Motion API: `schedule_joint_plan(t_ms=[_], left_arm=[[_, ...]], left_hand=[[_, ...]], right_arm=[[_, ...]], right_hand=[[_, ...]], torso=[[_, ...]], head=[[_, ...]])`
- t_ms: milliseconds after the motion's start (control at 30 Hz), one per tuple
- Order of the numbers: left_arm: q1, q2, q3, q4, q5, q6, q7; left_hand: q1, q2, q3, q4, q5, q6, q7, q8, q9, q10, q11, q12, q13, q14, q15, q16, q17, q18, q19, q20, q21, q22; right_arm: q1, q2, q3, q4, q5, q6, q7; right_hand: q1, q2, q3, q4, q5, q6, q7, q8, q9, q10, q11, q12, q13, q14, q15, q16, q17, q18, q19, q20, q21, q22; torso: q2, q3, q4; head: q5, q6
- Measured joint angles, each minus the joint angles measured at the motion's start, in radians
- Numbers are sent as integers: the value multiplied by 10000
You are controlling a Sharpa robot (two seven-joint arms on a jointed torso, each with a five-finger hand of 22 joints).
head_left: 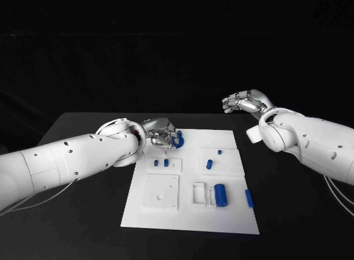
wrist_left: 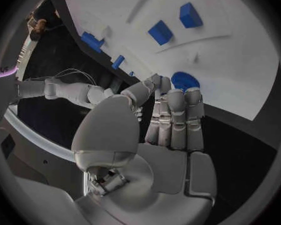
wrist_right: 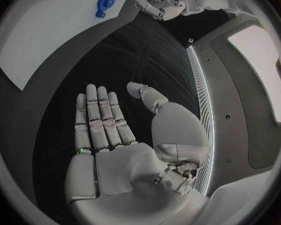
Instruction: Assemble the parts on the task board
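The white task board (head_left: 231, 219) lies in the middle of the black table. A round blue part (head_left: 179, 139) lies at its far left corner, also seen as a blue disc (wrist_left: 185, 80) and a blue ring (wrist_right: 106, 0). My left hand (head_left: 160, 135) hovers right beside it with fingers stretched toward it (wrist_left: 175, 115); the right wrist view shows a small gap between them, and the hand holds nothing. My right hand (head_left: 247, 102) is raised off the board's far right, palm flat and empty (wrist_right: 106, 135). Small blue pegs (head_left: 155, 162) (head_left: 210, 163) stand mid-board.
A larger blue cylinder (head_left: 220, 194) and a slim blue piece (head_left: 249, 198) lie on the board's near right, beside white slots (head_left: 199, 195). A raised white square (head_left: 161, 192) sits near left. Bare black table (head_left: 302, 216) flanks the board.
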Motion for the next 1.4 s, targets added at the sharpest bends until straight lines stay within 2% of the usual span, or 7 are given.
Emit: schedule_joint_plan(t_ms=[167, 567, 1400], left_arm=[[0, -246, 0, 57, 128, 154, -19], [0, -446, -7, 60, 173, 471, -37], [-4, -527, -10, -221, 46, 852, -147]], left_hand=[[-12, -12, 44, -8, -5, -1, 1, 0, 0, 0, 0, 0, -1, 0, 0, 0, 10, 0, 0, 0, 0, 0], [-27, -27, 44, -8, 42, 22, -22, -18, 1, 1, -1, -36, 0, 0, 0, 0, 11, 0, 0, 1, 38, -2], [-41, -55, 68, -35, 40, 19, -18, -13, -9, 28, 24, -74, 8, -2, 2, 37, 26, 0, -3, 6, 77, 4]], right_arm=[[0, 2, 0, -6, 1, 6, 5], [0, 2, -1, 0, 3, 6, 29], [0, -6, -1, 6, 4, 5, 48]], right_hand=[[0, 0, -21, 21, 0, 0, 0, 0, -4, 0, 0, 0, 1, 0, 0, 0, 0, 0, 0, 0, 0, -3], [0, 0, -21, 21, 39, 0, 0, 0, -8, 0, 0, 0, 2, 0, 0, 0, -1, -2, -1, -1, 0, -8], [1, -1, -48, -7, 39, 0, 0, 0, -16, 0, 1, -1, 3, -1, -1, 0, -1, -1, -1, -1, -59, -7]], torso=[[3, -1, -10], [11, -11, -13], [12, 0, -30]], head=[[20, 8], [46, -18], [96, -59]])
